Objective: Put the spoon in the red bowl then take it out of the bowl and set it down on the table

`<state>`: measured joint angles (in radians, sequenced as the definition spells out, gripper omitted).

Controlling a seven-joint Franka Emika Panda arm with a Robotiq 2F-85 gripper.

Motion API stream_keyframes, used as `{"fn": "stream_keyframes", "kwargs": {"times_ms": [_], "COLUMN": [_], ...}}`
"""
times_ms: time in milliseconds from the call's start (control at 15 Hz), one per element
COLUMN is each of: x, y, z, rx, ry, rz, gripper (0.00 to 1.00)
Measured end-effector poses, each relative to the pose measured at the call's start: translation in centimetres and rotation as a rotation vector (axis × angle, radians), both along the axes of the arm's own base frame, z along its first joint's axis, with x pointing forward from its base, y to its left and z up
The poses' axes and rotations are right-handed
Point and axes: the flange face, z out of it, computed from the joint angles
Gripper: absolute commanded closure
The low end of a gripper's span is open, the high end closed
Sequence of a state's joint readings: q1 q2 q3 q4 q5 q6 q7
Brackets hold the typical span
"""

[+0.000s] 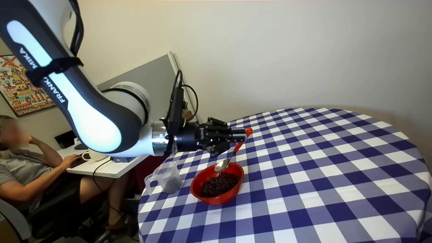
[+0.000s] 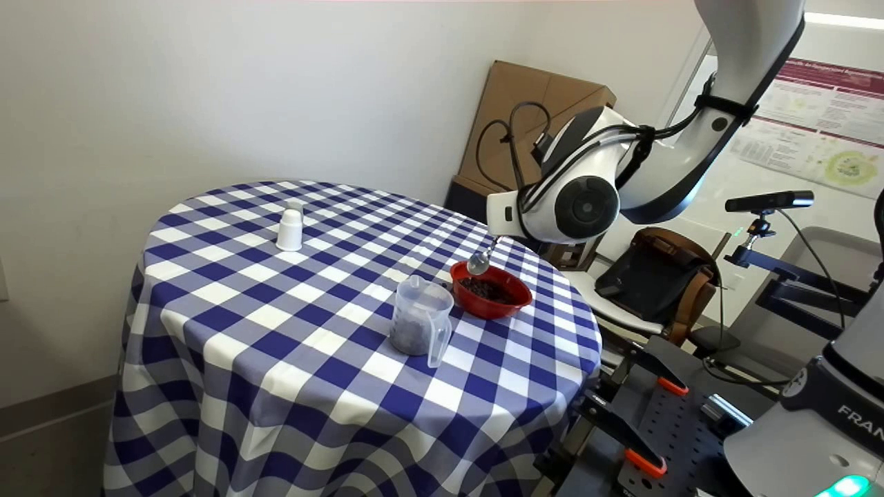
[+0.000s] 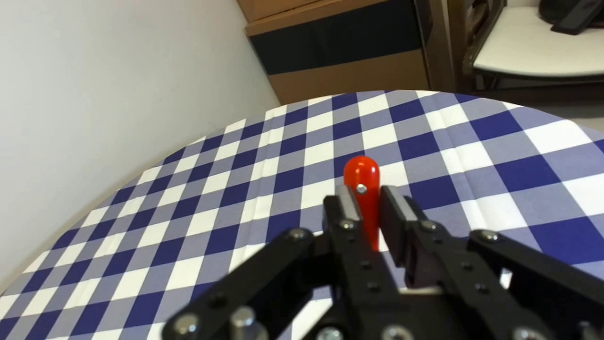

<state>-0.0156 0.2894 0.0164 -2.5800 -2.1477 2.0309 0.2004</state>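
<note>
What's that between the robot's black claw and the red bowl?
The spoon, as an exterior view shows: the claw grips its handle, and its silver head points down toward the red bowl. Whether head and bowl touch, I can't tell.

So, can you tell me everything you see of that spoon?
The spoon has a shiny, metallic-looking silver head and a glossy red-orange handle with a pale dot near its rounded end. The end effector is shut on the handle, holding the spoon tilted, head lowest, near the rim of the red bowl. Whether head and bowl touch is unclear.
</note>
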Motion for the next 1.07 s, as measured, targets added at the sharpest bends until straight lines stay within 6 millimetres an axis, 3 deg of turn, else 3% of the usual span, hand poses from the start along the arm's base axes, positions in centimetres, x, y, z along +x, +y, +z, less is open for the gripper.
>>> {"fn": "stream_keyframes", "kwargs": {"times_ms": [1067], "x": [-1.2], "y": [-0.5], "z": [-1.1], "rx": [-0.031], "ry": [-0.03], "rz": [0.045], "gripper": [0.95]}}
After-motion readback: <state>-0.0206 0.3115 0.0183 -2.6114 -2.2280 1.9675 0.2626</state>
